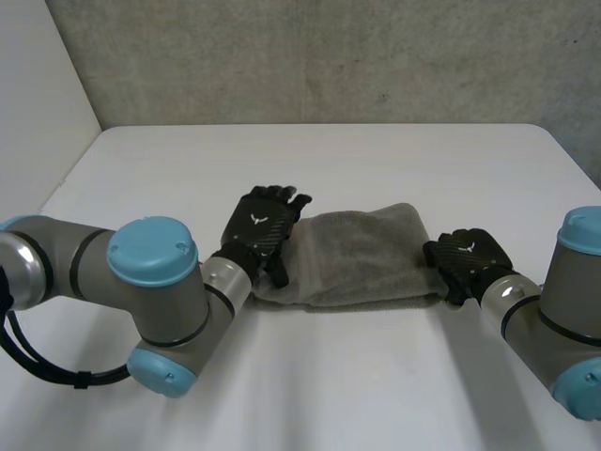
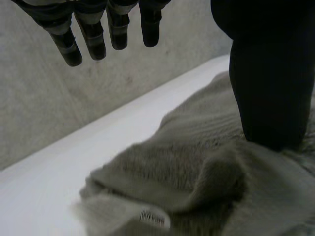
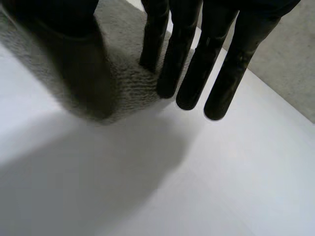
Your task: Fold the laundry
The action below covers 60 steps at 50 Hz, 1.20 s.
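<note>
A grey towel (image 1: 362, 254) lies folded into a long band across the middle of the white table (image 1: 329, 376). My left hand (image 1: 258, 230) moves above its left end with the fingers straight. In the left wrist view those fingers (image 2: 98, 34) hang clear above the towel (image 2: 197, 177) and the thumb (image 2: 270, 88) is over it too. My right hand (image 1: 470, 258) is at the towel's right end. Its straight fingers (image 3: 197, 73) point down at the edge of the towel (image 3: 128, 83) and the bare table, with the thumb (image 3: 78, 59) over the cloth.
A grey wall (image 1: 329, 56) runs behind the table's far edge. A small white label (image 2: 152, 216) shows at the towel's near corner by my left hand. Both arms lie low over the table's front.
</note>
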Available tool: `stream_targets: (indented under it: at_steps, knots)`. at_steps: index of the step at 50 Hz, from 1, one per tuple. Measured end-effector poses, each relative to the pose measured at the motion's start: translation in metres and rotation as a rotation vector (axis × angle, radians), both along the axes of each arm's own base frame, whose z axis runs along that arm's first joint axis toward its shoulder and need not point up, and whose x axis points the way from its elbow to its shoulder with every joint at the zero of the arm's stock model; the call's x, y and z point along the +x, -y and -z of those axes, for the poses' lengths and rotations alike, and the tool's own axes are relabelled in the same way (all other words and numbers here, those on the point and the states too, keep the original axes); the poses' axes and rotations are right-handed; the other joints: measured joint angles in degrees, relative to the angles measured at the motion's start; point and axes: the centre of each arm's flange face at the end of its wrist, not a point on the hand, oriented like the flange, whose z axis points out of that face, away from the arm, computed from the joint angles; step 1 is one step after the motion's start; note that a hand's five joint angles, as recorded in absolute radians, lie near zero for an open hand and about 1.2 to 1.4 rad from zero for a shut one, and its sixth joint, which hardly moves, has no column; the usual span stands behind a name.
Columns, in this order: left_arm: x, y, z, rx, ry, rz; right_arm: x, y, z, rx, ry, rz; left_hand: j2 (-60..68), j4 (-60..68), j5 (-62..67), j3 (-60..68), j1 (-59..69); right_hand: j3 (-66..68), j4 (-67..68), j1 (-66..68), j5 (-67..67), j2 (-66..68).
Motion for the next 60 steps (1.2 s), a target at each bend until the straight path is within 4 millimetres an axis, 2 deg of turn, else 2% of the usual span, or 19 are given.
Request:
stream_targets:
  at_steps: [1, 2, 7, 10, 11, 17, 21, 22, 24, 25, 27, 30, 33, 35, 39, 43, 47, 53, 60]
  knots:
    - [0.002, 0.000, 0.002, 0.007, 0.008, -0.011, 0.001, 0.003, 0.000, -0.011, -0.002, 0.001, 0.0, 0.0, 0.0, 0.0, 0.0, 10.5, 11.8, 9.9, 11.7, 10.8]
    - [0.003, 0.000, 0.002, 0.013, 0.015, -0.023, 0.002, 0.006, -0.002, -0.026, -0.003, 0.002, 0.0, 0.0, 0.0, 0.0, 0.0, 15.8, 17.3, 14.2, 16.5, 16.1]
    - [0.013, -0.001, -0.006, 0.027, 0.031, -0.055, 0.009, 0.018, -0.017, -0.100, 0.005, -0.001, 0.0, 0.0, 0.0, 0.0, 0.0, 18.6, 20.1, 19.5, 19.9, 18.0]
    - [0.020, -0.003, -0.015, 0.027, 0.031, -0.070, 0.020, 0.020, -0.032, -0.151, 0.019, -0.024, 0.0, 0.0, 0.0, 0.0, 0.0, 18.6, 20.1, 19.5, 19.9, 18.0]
    - [0.024, -0.004, -0.020, 0.027, 0.031, -0.079, 0.030, 0.017, -0.040, -0.176, 0.029, -0.052, 0.0, 0.0, 0.0, 0.0, 0.0, 18.6, 20.1, 19.5, 19.9, 18.0]
    - [0.047, -0.003, -0.040, 0.010, 0.023, -0.150, 0.102, -0.026, -0.067, -0.277, 0.082, -0.272, 0.0, 0.0, 0.0, 0.0, 0.0, 18.7, 20.1, 19.5, 19.9, 18.0]
    - [0.067, 0.000, -0.048, 0.002, 0.021, -0.217, 0.143, -0.061, -0.068, -0.297, 0.079, -0.408, 0.0, 0.0, 0.0, 0.0, 0.0, 18.6, 20.0, 19.4, 19.8, 17.9]
    - [0.070, 0.001, -0.048, 0.002, 0.021, -0.225, 0.147, -0.066, -0.066, -0.295, 0.073, -0.422, 0.0, 0.0, 0.0, 0.0, 0.0, 17.8, 19.5, 18.6, 19.2, 17.2]
    - [0.079, 0.003, -0.050, 0.002, 0.021, -0.254, 0.156, -0.075, -0.063, -0.287, 0.054, -0.440, 0.0, 0.0, 0.0, 0.0, 0.0, 5.8, 8.3, 6.4, 7.2, 4.6]
    - [0.086, 0.004, -0.051, 0.003, 0.022, -0.274, 0.158, -0.079, -0.061, -0.279, 0.040, -0.434, 0.0, 0.0, 0.0, 0.0, 0.0, -6.0, -4.5, -5.5, -6.1, -7.4]
    - [0.094, 0.006, -0.051, 0.006, 0.023, -0.295, 0.154, -0.077, -0.060, -0.267, 0.021, -0.388, 0.0, 0.0, 0.0, 0.0, 0.0, -22.2, -20.5, -22.5, -22.7, -24.1]
    - [0.101, 0.007, -0.051, 0.009, 0.022, -0.312, 0.137, -0.062, -0.061, -0.254, 0.017, -0.285, 0.0, 0.0, 0.0, 0.0, 0.0, -29.1, -27.3, -28.8, -29.9, -29.7]
    - [0.102, 0.007, -0.052, 0.006, 0.018, -0.311, 0.112, -0.043, -0.063, -0.240, 0.036, -0.180, 0.0, 0.0, 0.0, 0.0, 0.0, -29.2, -27.4, -29.0, -30.3, -29.7]
    - [0.100, 0.008, -0.055, -0.002, 0.009, -0.303, 0.084, -0.026, -0.062, -0.215, 0.067, -0.102, 0.0, 0.0, 0.0, 0.0, 0.0, -29.2, -27.4, -29.0, -30.3, -29.7]
    - [0.093, 0.008, -0.062, -0.023, -0.010, -0.281, 0.048, -0.014, -0.055, -0.154, 0.113, -0.046, 0.0, 0.0, 0.0, 0.0, 0.0, -29.2, -27.4, -29.0, -30.3, -29.7]
    - [0.083, 0.005, -0.066, -0.042, -0.027, -0.250, 0.021, -0.014, -0.039, -0.063, 0.145, -0.032, 0.0, 0.0, 0.0, 0.0, 0.0, -29.2, -27.4, -29.0, -30.3, -29.7]
    - [0.077, 0.002, -0.067, -0.053, -0.036, -0.231, 0.007, -0.017, -0.024, 0.008, 0.158, -0.027, 0.0, 0.0, 0.0, 0.0, 0.0, -29.2, -27.4, -29.0, -30.1, -29.7]
    - [0.075, -0.001, -0.066, -0.055, -0.040, -0.222, 0.003, -0.019, -0.011, 0.047, 0.159, -0.027, 0.0, 0.0, 0.0, 0.0, 0.0, -27.6, -26.1, -27.2, -26.7, -28.4]
    - [0.076, -0.002, -0.065, -0.047, -0.048, -0.224, 0.005, -0.010, -0.002, 0.006, 0.155, -0.021, 0.0, 0.0, 0.0, 0.0, 0.0, -10.0, -8.6, -9.5, -9.4, -10.6]
